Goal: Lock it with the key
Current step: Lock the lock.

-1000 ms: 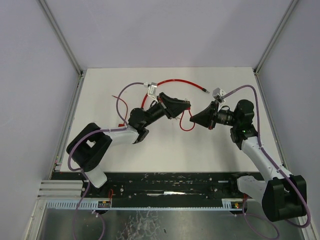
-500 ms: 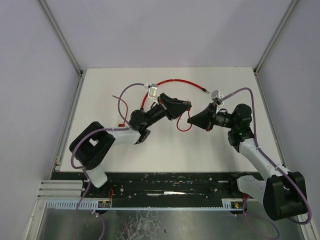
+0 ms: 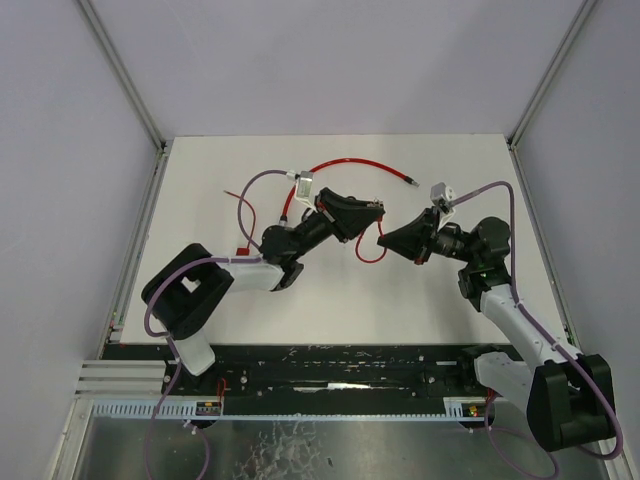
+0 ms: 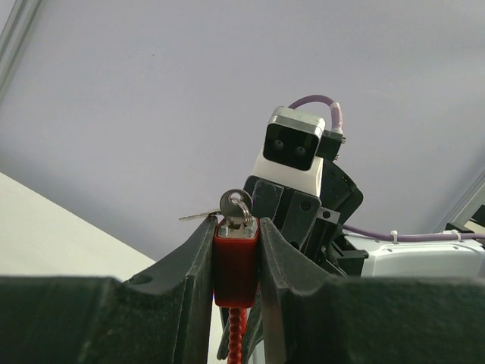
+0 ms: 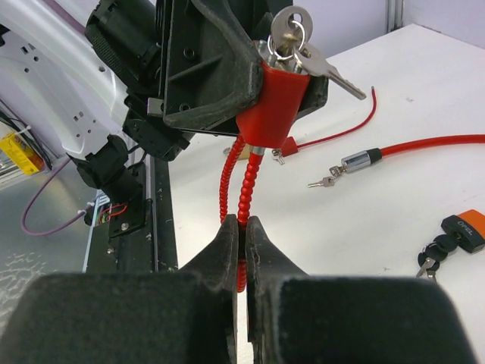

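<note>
Red lock (image 5: 274, 98) is sitting clamped in the left gripper (image 4: 236, 235), whose fingers are pressing on its two flat sides. The gripper is holding it in the air over the middle of the table (image 5: 394, 258), just ahead of the right gripper (image 5: 242, 227).

Right gripper: fingers are pressing together. The coiled red cable (image 5: 241, 182) is hanging from the lock and passing right at their tips. Whether the tips are pinching it cannot be told.

Progress, as judged:
- A key (image 5: 292, 29) is sitting in the cylinder at the lock's upper end, so insertion appears to be done.
- A spare key (image 5: 333, 72) is hanging from the same ring.
- The cable's metal end (image 5: 356, 161) is at the lock's lower end, so the loop appears to be closed.
- Whether the key has been turned is not showing.
- Turning the key appears to be the step left.

Orientation:
- The lock's long axis is running near upright in both wrist views, leaning slightly in the right wrist view.
- The key end is pointing up and the cable end down.
- The inserted key is continuing along that axis.
- The spare key is sticking out sideways, across the axis.
- The lock's top is facing the right arm, within that gripper's reach.
</note>
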Motion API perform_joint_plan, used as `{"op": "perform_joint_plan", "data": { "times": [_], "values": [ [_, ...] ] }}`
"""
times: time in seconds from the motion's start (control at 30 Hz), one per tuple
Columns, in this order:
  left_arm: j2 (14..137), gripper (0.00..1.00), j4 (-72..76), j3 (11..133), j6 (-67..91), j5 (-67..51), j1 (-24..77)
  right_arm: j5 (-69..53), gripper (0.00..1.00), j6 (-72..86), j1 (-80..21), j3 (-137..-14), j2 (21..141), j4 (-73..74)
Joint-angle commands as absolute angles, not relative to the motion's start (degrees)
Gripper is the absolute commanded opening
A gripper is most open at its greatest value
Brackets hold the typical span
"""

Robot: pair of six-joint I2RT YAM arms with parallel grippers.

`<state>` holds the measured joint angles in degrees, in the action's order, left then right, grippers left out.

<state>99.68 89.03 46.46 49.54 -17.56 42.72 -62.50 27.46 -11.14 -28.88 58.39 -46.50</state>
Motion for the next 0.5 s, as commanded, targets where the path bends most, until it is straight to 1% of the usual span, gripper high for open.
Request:
{"op": "perform_joint_plan", "data": {
  "times": [0.0,0.17,0.23,0.47],
  "values": [
    [98.8,0.00,92.0,46.8,50.7,-17.8,41.5,-64.2,0.00,24.0,-10.7,-32.6,58.4,-45.6],
    [98.7,0.00,92.0,47.9,50.7,-15.0,41.4,-66.6,0.00,23.2,-11.3,-34.2,60.3,-42.7],
    [99.0,0.00,92.0,48.9,50.9,-14.2,41.4,-66.6,0.00,21.0,-11.5,-34.7,60.7,-39.7],
    [99.8,0.00,92.1,50.0,50.7,-13.1,41.3,-65.3,0.00,20.1,-11.5,-35.2,60.2,-38.0]
  ]
}}
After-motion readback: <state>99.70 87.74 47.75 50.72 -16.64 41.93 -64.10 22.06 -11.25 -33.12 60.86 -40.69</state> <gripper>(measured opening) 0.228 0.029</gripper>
